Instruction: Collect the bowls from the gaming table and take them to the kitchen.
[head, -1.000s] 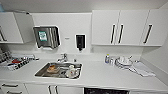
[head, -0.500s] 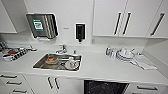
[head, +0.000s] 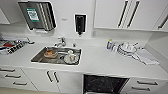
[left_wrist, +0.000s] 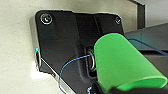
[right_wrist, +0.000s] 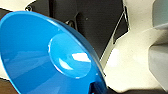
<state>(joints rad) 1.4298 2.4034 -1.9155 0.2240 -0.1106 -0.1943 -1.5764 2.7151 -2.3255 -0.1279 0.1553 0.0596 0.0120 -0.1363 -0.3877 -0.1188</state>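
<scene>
A bright green bowl (left_wrist: 122, 65) looms large in the left wrist view, and my left gripper (left_wrist: 107, 89) is shut on its rim. In the right wrist view a blue bowl (right_wrist: 50, 57) shows its glossy inside, with my right gripper (right_wrist: 97, 88) shut on its edge. The head view faces the kitchen: a white counter (head: 100, 62), a steel sink (head: 40, 58) holding dishes, and white cabinets with bar handles (head: 125, 13) above.
A paper-towel dispenser (head: 37, 15) and a dark soap dispenser (head: 80, 23) hang on the wall. A tap (head: 61, 41) stands behind the sink. Stacked white dishes (head: 127, 48) and a cloth (head: 146, 56) lie at right. An open dark bay (head: 105, 84) sits below the counter.
The whole head view has shifted: the camera has come nearer the counter, so sink and dispensers look larger. Nothing on the counter itself has moved.
</scene>
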